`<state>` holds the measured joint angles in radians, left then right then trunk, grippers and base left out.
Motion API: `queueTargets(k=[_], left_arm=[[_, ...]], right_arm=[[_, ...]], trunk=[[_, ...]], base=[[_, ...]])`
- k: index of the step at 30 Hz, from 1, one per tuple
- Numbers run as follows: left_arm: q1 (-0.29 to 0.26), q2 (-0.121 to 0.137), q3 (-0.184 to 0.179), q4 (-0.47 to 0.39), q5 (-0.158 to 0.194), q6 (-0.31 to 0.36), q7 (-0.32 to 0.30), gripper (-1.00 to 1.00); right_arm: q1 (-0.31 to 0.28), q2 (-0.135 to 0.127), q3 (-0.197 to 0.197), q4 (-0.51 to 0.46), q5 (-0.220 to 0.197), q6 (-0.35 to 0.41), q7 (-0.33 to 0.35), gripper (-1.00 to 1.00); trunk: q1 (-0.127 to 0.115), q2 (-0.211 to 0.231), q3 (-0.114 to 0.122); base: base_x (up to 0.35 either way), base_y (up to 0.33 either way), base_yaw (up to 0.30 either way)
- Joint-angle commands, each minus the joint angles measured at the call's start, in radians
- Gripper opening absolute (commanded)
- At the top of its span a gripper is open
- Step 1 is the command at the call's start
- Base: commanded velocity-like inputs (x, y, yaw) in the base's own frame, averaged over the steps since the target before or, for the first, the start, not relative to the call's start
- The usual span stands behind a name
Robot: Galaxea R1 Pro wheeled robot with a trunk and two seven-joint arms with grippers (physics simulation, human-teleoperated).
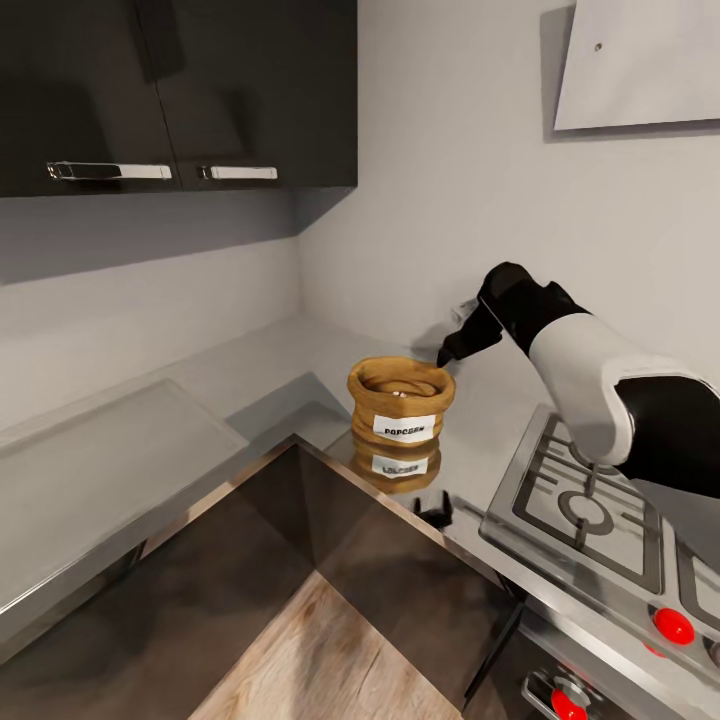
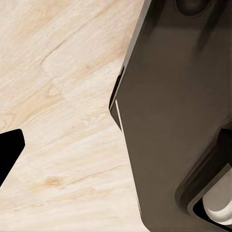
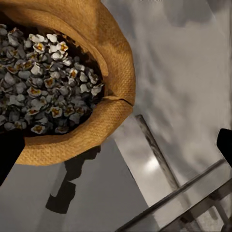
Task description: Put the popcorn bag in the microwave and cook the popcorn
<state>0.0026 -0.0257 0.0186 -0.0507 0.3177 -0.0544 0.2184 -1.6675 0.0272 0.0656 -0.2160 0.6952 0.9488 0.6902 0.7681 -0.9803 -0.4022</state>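
Note:
The tan popcorn bag stands upright on the shiny steel countertop at the inner corner, its POPCORN label facing me. Pale popcorn fills its open mouth. My right gripper hovers just above and to the right of the bag's rolled rim. It is open and apart from the cloth, with one fingertip at each side of the right wrist view. My left gripper hangs low over the wood floor, with one black fingertip showing wide at the edge. The microwave is out of view.
A gas hob with red knobs lies right of the bag under my right arm. Dark wall cabinets hang at the upper left and a white hood at the upper right. The robot's dark base is beside the left gripper.

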Motion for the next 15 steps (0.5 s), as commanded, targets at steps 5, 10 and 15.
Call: queueTargets(k=[5, 10, 15], left_arm=[[0.0, 0.0, -0.004, -0.001, -0.001, -0.001, 0.001, 1.0], [0.0, 0.0, -0.005, -0.001, -0.003, -0.002, -0.002, 1.0], [0.0, 0.0, -0.005, -0.001, -0.003, -0.002, -0.002, 1.0]], right_arm=[[-0.001, -0.011, 0.005, 0.0, 0.005, -0.007, 0.017, 1.0], [-0.001, -0.009, 0.004, 0.005, -0.011, -0.005, 0.026, 1.0], [-0.001, -0.011, 0.003, 0.039, -0.016, -0.029, 0.032, 1.0]], trunk=[[0.0, -0.001, -0.001], [0.0, -0.001, -0.001], [0.0, -0.001, -0.001]], base=[[0.106, 0.0, 0.0], [0.302, 0.0, 0.0], [0.302, 0.0, 0.0]])
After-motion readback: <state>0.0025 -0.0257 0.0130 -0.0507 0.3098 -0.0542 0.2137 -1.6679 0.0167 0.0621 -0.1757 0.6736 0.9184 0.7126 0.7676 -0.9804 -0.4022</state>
